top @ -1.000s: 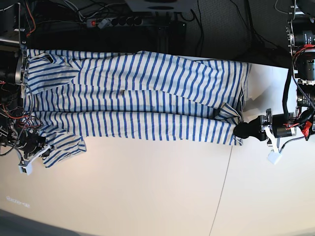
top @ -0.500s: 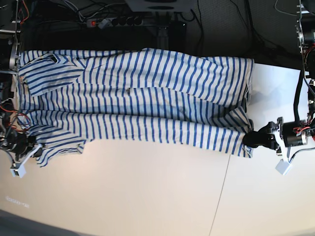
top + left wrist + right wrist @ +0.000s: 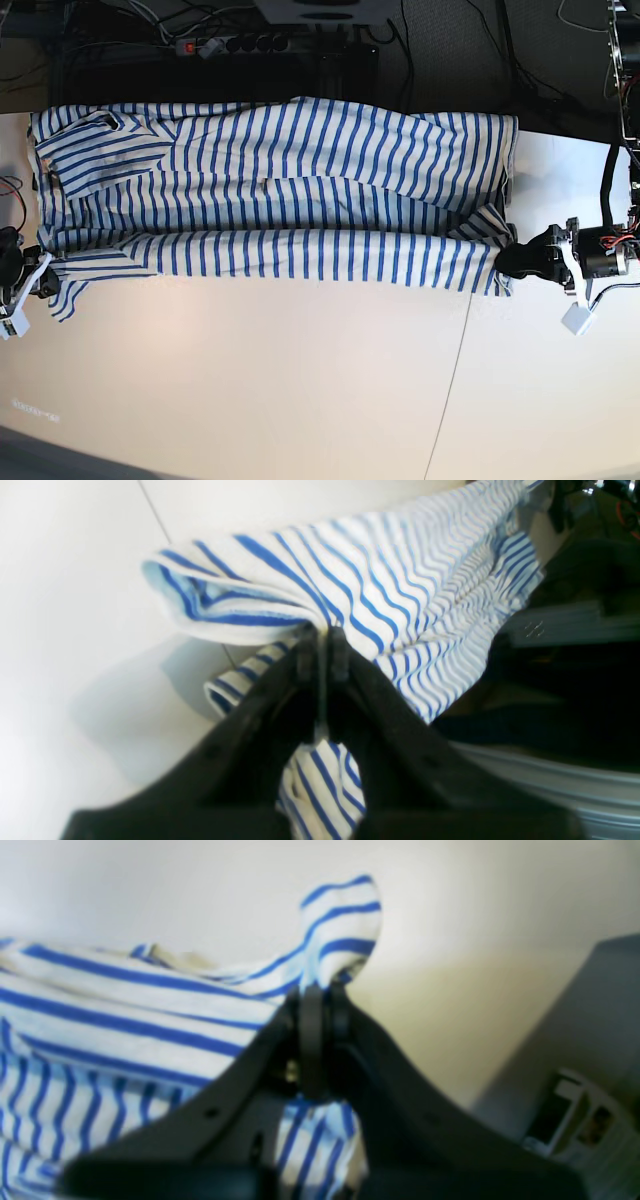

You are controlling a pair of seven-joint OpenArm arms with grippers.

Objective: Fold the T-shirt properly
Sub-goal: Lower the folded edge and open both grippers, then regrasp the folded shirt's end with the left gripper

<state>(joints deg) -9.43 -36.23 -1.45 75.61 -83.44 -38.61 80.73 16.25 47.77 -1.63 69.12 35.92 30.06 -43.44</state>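
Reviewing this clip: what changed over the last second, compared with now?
Both grippers moved outward, the right gripper toward the base view's left edge, the left gripper toward its right, stretching the blue-striped white cloth T-shirt longer and flatter. Both stayed clamped on its corners.

Black end effector (image 3: 320,645), red wiring

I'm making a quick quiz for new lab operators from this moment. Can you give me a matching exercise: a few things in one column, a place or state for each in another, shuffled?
Things:
1. T-shirt
2. left gripper
3. right gripper
4. power strip

Places or states:
A. shut on the cloth at the base view's left edge
B. on the dark floor beyond the table
C. stretched between both grippers
D. shut on the cloth at the base view's right

Pairs: 1-C, 2-D, 3-A, 4-B
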